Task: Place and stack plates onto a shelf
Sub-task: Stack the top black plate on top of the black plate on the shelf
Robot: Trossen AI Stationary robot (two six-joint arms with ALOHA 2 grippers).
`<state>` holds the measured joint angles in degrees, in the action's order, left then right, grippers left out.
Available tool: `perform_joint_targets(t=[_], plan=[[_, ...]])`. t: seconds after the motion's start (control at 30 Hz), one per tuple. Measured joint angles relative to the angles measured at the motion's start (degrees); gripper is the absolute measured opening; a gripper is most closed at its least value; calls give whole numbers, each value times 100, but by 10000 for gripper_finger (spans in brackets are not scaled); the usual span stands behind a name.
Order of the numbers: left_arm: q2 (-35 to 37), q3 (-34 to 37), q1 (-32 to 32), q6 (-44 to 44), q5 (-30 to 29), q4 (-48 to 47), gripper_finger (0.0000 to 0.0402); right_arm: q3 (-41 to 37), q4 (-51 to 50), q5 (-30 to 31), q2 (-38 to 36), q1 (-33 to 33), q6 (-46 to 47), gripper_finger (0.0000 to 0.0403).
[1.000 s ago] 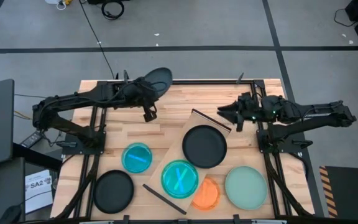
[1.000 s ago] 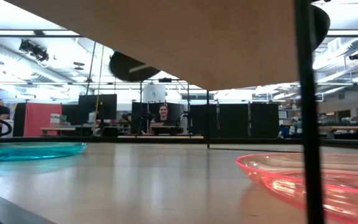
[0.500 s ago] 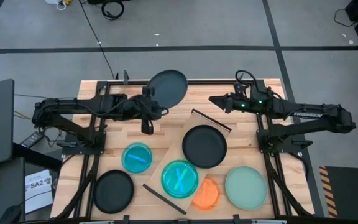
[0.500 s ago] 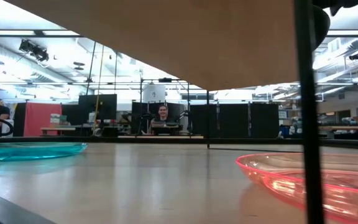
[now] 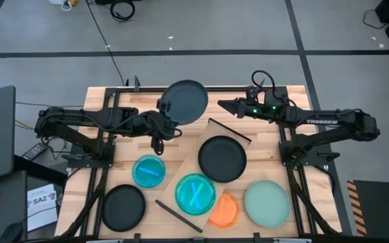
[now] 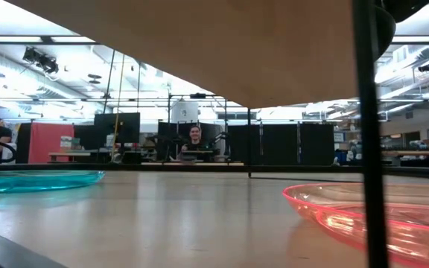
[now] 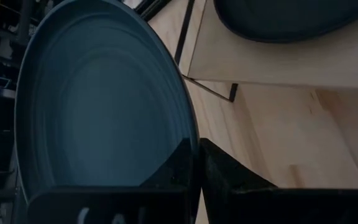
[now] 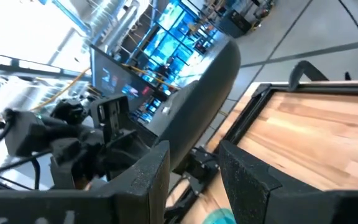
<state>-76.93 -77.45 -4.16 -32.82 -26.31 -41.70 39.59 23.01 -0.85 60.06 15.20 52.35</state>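
Observation:
My left gripper [image 5: 162, 113] holds a large black plate [image 5: 185, 101] in the air over the table's far edge; this plate fills the left half of the left wrist view [image 7: 98, 106]. My right gripper [image 5: 220, 105] stands open just right of this plate, pointing level at its rim, apart from it. In the right wrist view the plate [image 8: 211, 93] shows edge-on beyond the fingers. The shelf [image 5: 184, 177], a slanted light board, bears another black plate [image 5: 222, 158] and a teal plate [image 5: 194, 194]. My left gripper pinches the black plate's rim [image 7: 190, 144] between its two fingers, at the edge nearest the table's left. The fingers come from the table's left, slanting down. The plate is lifted clear and tilted, its hollow face turned up.
On the table lie a small blue plate [image 5: 148, 171], a black plate [image 5: 123, 206], a mint plate [image 5: 267, 202] and an orange plate [image 5: 225, 210] partly under the shelf. A dark strip [image 5: 177, 216] edges the shelf's near end. People sit in the room beyond.
My left gripper has carried the black plate toward the table's right along the far edge and rolled it, so its face shows rounder from above. My right gripper has gone toward the far edge and left, closing on the plate, and has rolled too.

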Motion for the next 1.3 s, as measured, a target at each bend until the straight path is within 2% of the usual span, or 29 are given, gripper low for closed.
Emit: perform_joint_targets(t=[0.43, 0.9, 1.0, 1.2, 1.3], plan=[[1, 0, -28, -276, 258, -380, 19, 2, 335, -166, 539, 0, 499, 145], [2, 0, -26, -299, 260, -1205, 20, 156, 545, -279, 640, 0, 513, 145], [2, 0, -26, -303, 259, -1275, 20, 341, 279, -287, 640, 24, 407, 145], [3, 0, -26, -528, 261, -1282, 20, 770, -895, -230, 640, 197, 106, 145], [4, 0, -26, -540, 258, -1282, 20, 813, -1020, -218, 637, 294, 97, 145]])
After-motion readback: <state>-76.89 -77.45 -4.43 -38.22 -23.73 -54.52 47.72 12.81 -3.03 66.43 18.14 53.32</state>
